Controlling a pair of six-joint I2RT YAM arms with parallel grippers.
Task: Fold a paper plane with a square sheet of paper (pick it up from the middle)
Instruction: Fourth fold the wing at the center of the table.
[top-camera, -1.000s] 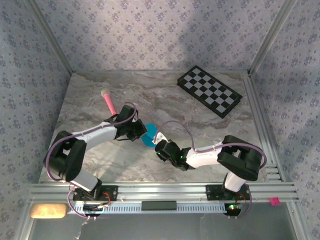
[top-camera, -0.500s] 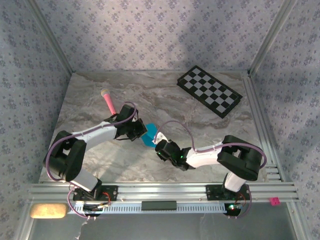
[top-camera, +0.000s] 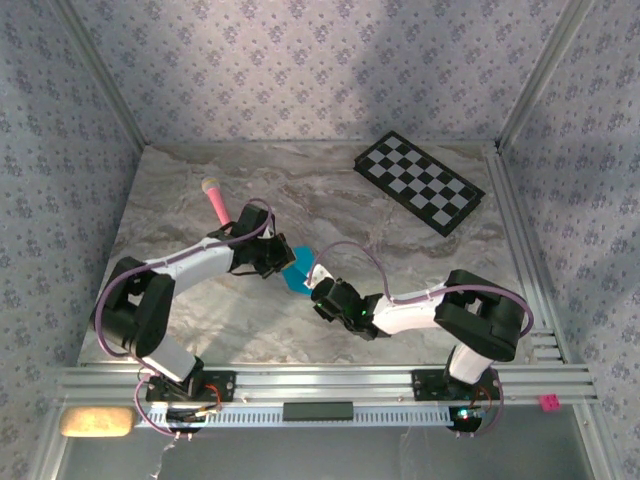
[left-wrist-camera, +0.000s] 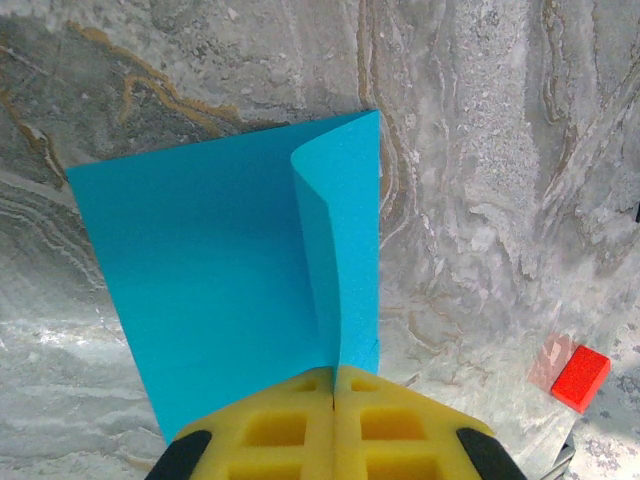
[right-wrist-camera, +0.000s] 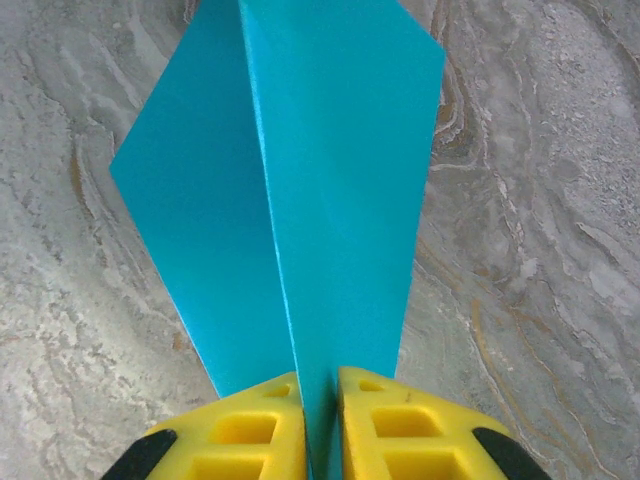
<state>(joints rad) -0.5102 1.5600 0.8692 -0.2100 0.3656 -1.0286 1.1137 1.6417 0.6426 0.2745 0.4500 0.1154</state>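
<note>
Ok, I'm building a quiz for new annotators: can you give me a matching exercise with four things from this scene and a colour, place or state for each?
Things:
1. sheet of paper
2. checkered board
3. pink stick
4. left gripper

Descriptions:
a. black and white, far right
b. cyan-blue, creased
c. shut on the paper
d. lying on the left half of the table

Pairs: 1-b, 2-a, 3-d, 4-c

Bright even light, soft shadows on the back wall (top-camera: 320, 70), blue paper (left-wrist-camera: 200, 270) sharply focused
</note>
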